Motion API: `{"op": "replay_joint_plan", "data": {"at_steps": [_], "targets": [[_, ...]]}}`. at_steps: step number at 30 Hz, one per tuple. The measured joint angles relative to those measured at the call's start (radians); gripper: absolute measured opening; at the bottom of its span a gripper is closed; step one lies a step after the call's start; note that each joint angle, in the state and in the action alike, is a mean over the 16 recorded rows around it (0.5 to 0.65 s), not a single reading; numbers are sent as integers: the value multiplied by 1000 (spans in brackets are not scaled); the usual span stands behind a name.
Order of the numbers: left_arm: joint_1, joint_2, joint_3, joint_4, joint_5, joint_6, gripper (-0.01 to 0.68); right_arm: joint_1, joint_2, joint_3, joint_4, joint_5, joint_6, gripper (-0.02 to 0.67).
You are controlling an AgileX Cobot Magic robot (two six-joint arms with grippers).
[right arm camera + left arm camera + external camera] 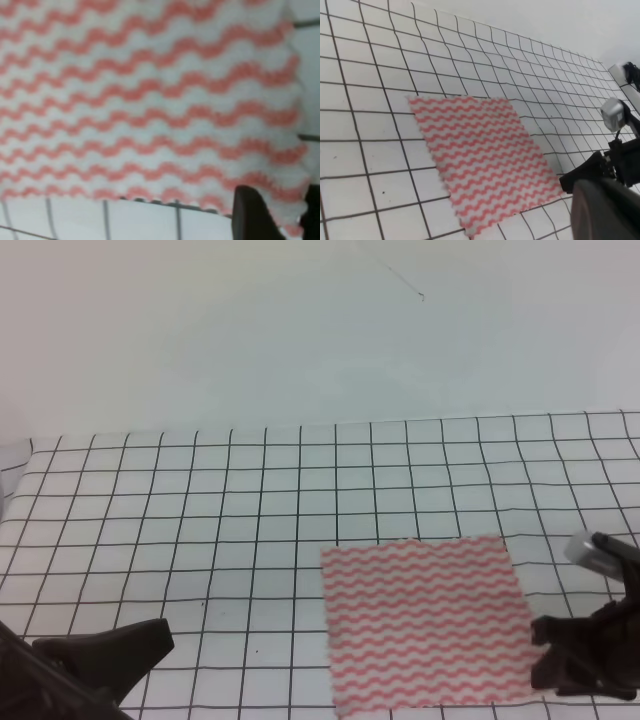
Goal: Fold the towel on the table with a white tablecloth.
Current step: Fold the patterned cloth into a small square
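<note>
The towel (425, 622) lies flat and unfolded on the white tablecloth (250, 500) that covers the table, in the near right part of the grid, its red-pink waves running across it. My right pincer (560, 660) sits at the towel's near right corner; in the right wrist view one dark finger (255, 215) rests at the scalloped edge, but I cannot tell whether my jaws are spread or already pinching the cloth. My left pincer (135, 645) hangs low at the near left, well apart from the towel, and its jaw state is likewise not readable. To do this step well, I judge that I should take only the single layer at the corner, low and close to the edge, without catching the tablecloth beneath, then lift just enough to clear the surface and carry the corner straight over toward the opposite edge so the edges meet squarely. No brand, label or writing is legible anywhere.
</note>
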Motion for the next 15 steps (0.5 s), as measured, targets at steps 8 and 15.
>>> {"op": "replay_joint_plan", "data": {"at_steps": [8, 15], "targets": [[0, 0, 0, -1, 0, 0, -2, 0, -24, -26, -1, 13, -2, 86], [0, 0, 0, 0, 1, 1, -2, 0, -31, -34, -1, 10, -17, 18]]}}
